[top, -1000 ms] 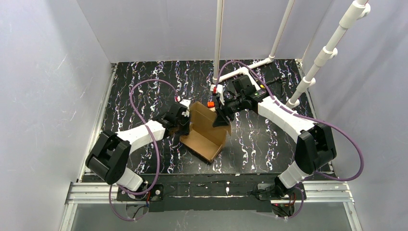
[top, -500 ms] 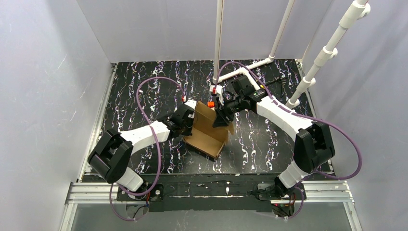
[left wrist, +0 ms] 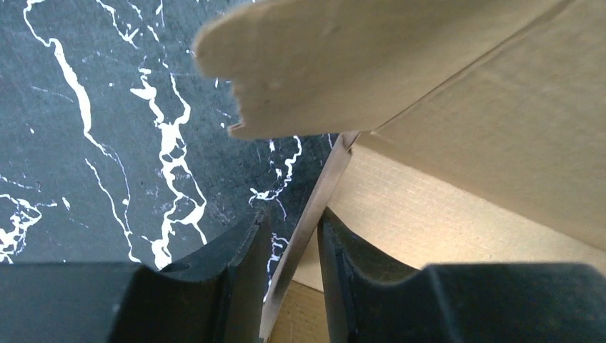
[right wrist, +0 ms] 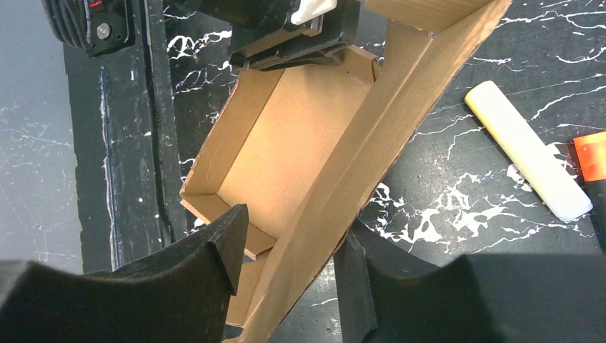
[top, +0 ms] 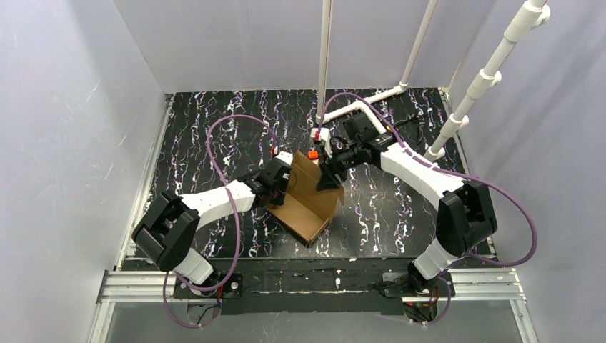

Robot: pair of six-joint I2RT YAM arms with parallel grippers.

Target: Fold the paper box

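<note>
**Tray formed, lid not yet shut**

The box (top: 306, 211) sits on the table (left wrist: 107, 143) between the two grippers. It is already a shallow tray, with its floor (right wrist: 286, 136) flat and low walls standing around it.

The left gripper (left wrist: 293, 216) straddles a thin side wall (left wrist: 327, 186) with its jaws a little apart. One finger (left wrist: 350, 275) lies against the cardboard, while a sliver of table shows between the other and the wall, so this is a loose bracket rather than a clamp. Just beyond its fingertips a flap (left wrist: 371, 64) hangs untucked.

The right gripper (right wrist: 291, 229) has the tall lid panel (right wrist: 375, 143) running up between its jaws. One finger touches it, but I cannot tell whether it is pinched.

By my reading about half is done. What remains is to seat that wall and flap, then bring the lid down and tuck it.
</note>
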